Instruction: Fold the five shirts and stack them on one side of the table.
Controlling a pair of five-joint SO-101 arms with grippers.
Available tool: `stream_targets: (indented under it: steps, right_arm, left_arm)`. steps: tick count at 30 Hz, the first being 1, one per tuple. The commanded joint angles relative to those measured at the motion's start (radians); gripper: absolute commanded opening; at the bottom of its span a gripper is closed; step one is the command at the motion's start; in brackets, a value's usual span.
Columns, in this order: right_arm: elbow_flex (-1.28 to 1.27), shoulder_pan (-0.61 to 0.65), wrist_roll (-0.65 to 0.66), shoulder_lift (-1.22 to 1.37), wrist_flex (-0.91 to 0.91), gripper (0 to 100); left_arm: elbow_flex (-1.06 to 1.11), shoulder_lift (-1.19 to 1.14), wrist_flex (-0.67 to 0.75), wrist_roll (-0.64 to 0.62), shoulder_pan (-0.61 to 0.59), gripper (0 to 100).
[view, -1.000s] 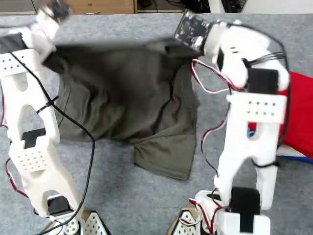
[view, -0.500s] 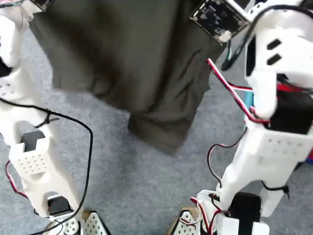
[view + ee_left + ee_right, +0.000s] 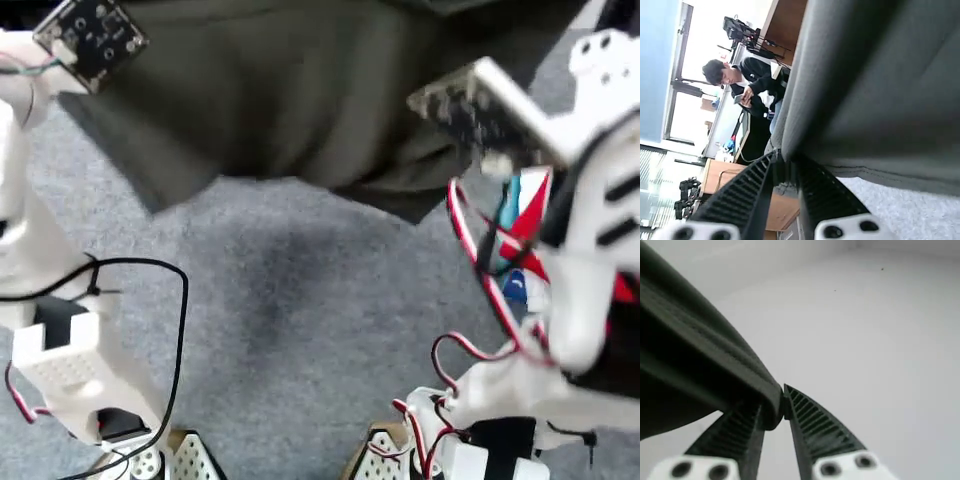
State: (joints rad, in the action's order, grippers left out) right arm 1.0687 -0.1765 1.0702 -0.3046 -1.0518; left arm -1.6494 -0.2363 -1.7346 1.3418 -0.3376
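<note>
A dark olive shirt (image 3: 300, 100) hangs spread high above the grey table (image 3: 300, 330), held up by both arms. My left gripper (image 3: 784, 167) is shut on the shirt's (image 3: 880, 85) edge, the cloth pinched between its black ribbed fingers (image 3: 815, 192). My right gripper (image 3: 776, 410) is shut on a bunched fold of the same shirt (image 3: 690, 360). In the high view the left arm (image 3: 60, 60) stands at the left edge and the right arm (image 3: 560, 150) at the right, both raised close to the camera. The shirt's lower hem droops between them.
A red, white and blue cloth (image 3: 525, 220) lies on the table at the right, partly behind the right arm. A black cable (image 3: 180, 300) loops by the left arm's base. Bare grey table shows under the lifted shirt.
Both arms have risen with the shirt. It lay half spread on the table a second ago and now hangs clear of it, uncovering the table's middle.
</note>
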Motion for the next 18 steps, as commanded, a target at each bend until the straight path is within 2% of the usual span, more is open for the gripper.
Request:
stream_targets:
  steps: [1,4,8,11,13,18]
  right_arm:
    - [0.153,-0.038,0.025,-0.033,-0.095,0.2]
    - [0.232,-0.038,0.029,-0.033,-0.181,0.2]
    - [0.231,-0.031,0.029,-0.019,-0.284,0.2]
    - [0.137,-0.021,0.029,0.018,-0.353,0.2]
    - [0.062,0.031,0.029,0.047,-0.385,0.3]
    - [-0.205,0.140,0.025,0.130,-0.433,0.3]
  left_arm:
    - [-0.018,0.076,-0.017,-0.011,-0.048,2]
    - [-0.018,0.108,-0.017,-0.057,-0.098,2]
    - [-0.015,0.084,-0.023,-0.068,-0.107,2]
    - [0.018,0.022,-0.025,-0.094,-0.110,2]
    - [0.066,-0.021,-0.025,-0.095,-0.110,2]
    - [0.307,-0.131,-0.025,-0.083,-0.107,2]
